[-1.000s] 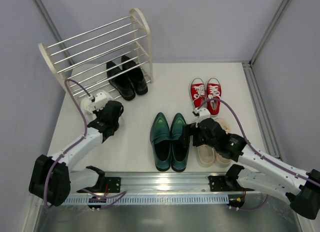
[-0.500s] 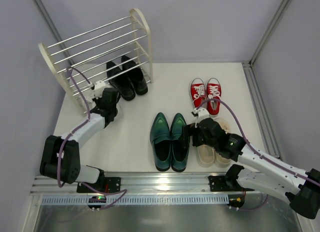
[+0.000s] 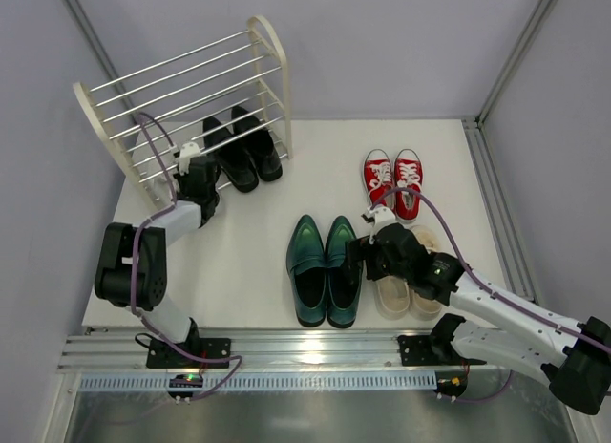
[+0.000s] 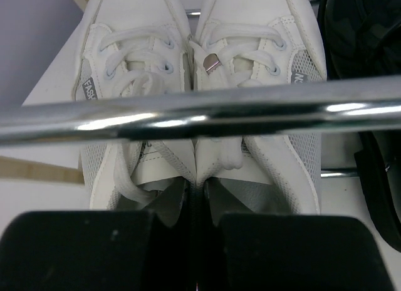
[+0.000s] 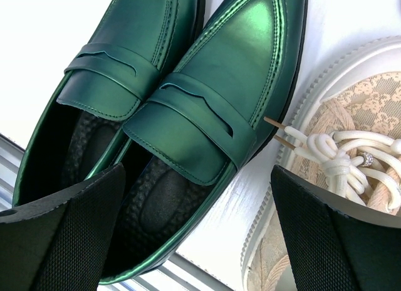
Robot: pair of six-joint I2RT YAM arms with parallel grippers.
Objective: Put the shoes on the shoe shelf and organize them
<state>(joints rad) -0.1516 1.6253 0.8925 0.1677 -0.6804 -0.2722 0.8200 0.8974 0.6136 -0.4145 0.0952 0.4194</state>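
In the left wrist view, a pair of white sneakers (image 4: 200, 84) lies side by side under a silver rod (image 4: 200, 112) of the shoe shelf (image 3: 181, 90). My left gripper (image 4: 197, 200) is shut on their two inner collars, pinched together. From above, the left gripper (image 3: 199, 176) sits at the shelf's lowest tier, beside the black dress shoes (image 3: 243, 147). My right gripper (image 3: 368, 257) is open over the heel of the right green loafer (image 5: 207, 84), with the beige sneaker (image 5: 351, 128) to its right. Nothing sits between its fingers (image 5: 62, 241).
Green loafers (image 3: 325, 262) stand on the table's middle, beige sneakers (image 3: 410, 290) right of them under the right arm, and red sneakers (image 3: 393, 180) further back. A black dress shoe (image 4: 376, 52) lies right of the white pair. Walls close in left and right.
My left arm has reached forward to the shelf's bottom tier, carrying its gripper under the rods. The right arm has hardly shifted over the loafers.
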